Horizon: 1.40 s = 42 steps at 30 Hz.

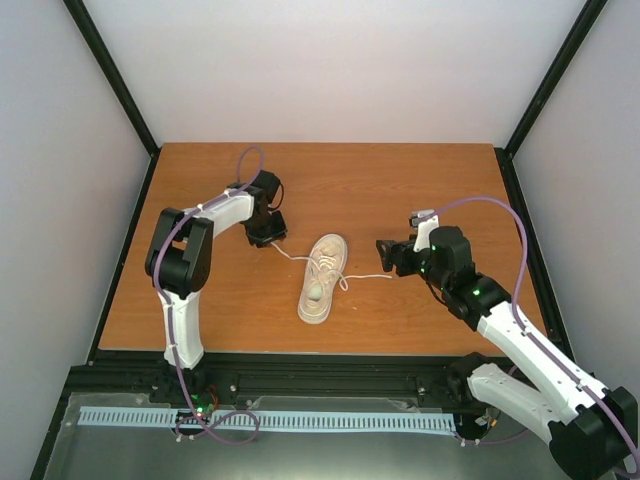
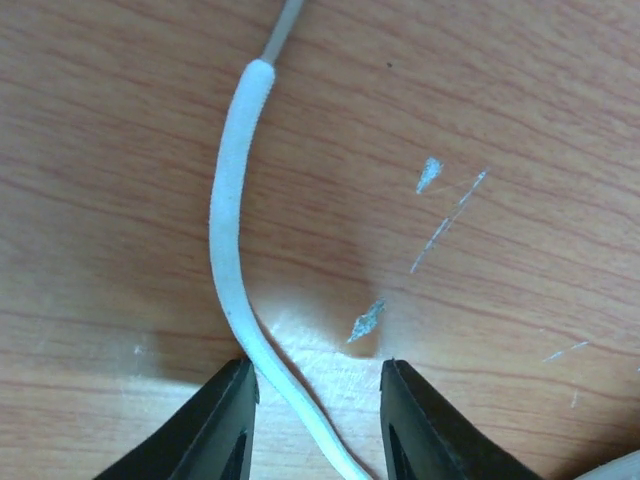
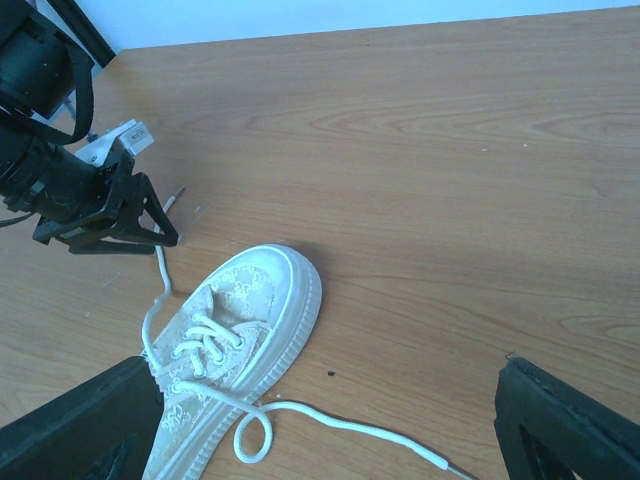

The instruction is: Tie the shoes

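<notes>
In the middle of the wooden table [image 1: 200, 300] lies the cream sneaker [image 1: 322, 278], on its sole, heel toward the near edge and toe toward the far side. Its laces are untied. One lace [image 1: 290, 255] trails off to the left and the other lace [image 1: 365, 276] runs right, curling into a small loop beside the sole in the right wrist view.

The left arm rises from its base at the near left, folds at the elbow and reaches far and rightward, with its wrist bent down so the left gripper [image 1: 268, 238] points at the table just left of the shoe's toe. Its black fingers [image 2: 215, 420] stand apart with the left lace lying on the wood between them, close against one finger but not pinched.

The right arm stretches from the near right corner toward the shoe, with the right gripper [image 1: 383, 255] raised just right of it. Its jaws are spread wide, holding nothing, with the right lace's tip on the table below them.
</notes>
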Tool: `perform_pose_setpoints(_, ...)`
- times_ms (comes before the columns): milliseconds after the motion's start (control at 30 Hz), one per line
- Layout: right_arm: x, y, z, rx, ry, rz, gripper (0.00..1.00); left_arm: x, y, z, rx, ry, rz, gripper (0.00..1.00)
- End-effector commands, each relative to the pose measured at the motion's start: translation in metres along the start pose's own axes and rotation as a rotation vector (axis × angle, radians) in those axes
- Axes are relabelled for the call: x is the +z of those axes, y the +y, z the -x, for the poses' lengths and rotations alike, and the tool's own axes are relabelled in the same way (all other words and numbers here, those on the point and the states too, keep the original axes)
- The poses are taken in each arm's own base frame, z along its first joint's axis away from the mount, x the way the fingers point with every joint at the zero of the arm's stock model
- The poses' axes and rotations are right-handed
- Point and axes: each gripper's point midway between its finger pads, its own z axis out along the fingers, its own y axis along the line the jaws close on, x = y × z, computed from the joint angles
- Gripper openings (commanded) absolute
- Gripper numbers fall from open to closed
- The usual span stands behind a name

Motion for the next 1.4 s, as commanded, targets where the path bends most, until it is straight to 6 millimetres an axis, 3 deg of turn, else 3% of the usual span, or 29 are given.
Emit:
perform_pose_setpoints(0,-0.003,-0.002,0.002,-0.009,-0.027,-0.005,0.91,0.004,0.003,-0.008,0.015,0.069,0.014,0.33)
perform_pose_setpoints(167,-0.004,-0.002,0.004,-0.009,-0.042,-0.007,0.92,0.003,0.004,-0.008,0.022,0.055,0.007,0.21)
perform_pose_setpoints(300,-0.005,-0.007,0.002,-0.006,-0.048,-0.028,0.94,-0.005,0.004,-0.004,0.021,0.004,-0.007,0.02)
perform_pose_setpoints(400,-0.007,-0.008,0.003,-0.008,-0.054,-0.034,0.94,-0.016,0.005,0.003,0.020,-0.079,-0.033,0.01)
perform_pose_setpoints(533,-0.009,-0.007,0.004,-0.011,-0.058,-0.026,0.95,-0.045,-0.016,0.005,0.069,-0.193,-0.189,0.01)
perform_pose_setpoints(667,-0.007,-0.007,0.001,-0.013,-0.042,-0.022,0.96,-0.099,-0.050,0.006,0.230,-0.341,-0.350,0.01)
perform_pose_setpoints(800,-0.005,0.000,0.003,-0.013,-0.036,0.016,0.96,-0.162,-0.092,-0.025,0.503,-0.457,-0.535,0.01)
perform_pose_setpoints(933,-0.005,0.015,0.009,0.024,-0.007,0.089,0.96,-0.199,-0.120,-0.074,0.723,-0.451,-0.735,0.01)
perform_pose_setpoints(1133,-0.014,0.060,0.029,0.174,0.003,0.334,0.97,-0.221,-0.125,-0.140,0.895,-0.409,-0.914,0.01)
perform_pose_setpoints(1367,-0.018,0.098,0.050,0.395,0.007,0.557,0.97,-0.234,-0.116,-0.172,0.941,-0.408,-1.025,0.01)
